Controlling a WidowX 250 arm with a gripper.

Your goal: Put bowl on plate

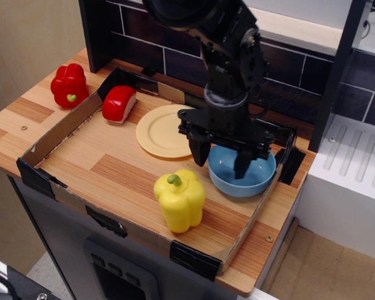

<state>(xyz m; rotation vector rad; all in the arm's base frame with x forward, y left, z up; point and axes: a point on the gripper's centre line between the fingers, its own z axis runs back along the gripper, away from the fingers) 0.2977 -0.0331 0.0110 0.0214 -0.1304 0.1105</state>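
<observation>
The light-blue bowl (250, 181) sits at the right of the cardboard tray, partly hidden by my arm. The pale-yellow plate (162, 132) lies flat to its left, near the tray's back, with nothing on it. My black gripper (221, 157) hangs open over the bowl. Its left finger is at the bowl's left rim and its right finger is down inside the bowl. It holds nothing.
A yellow bell pepper (180, 200) stands at the tray's front, just left of the bowl. A red and white piece (119, 103) lies at the tray's back left. A red bell pepper (69, 84) sits outside the cardboard tray (53, 134). A dark tiled wall (287, 75) stands behind.
</observation>
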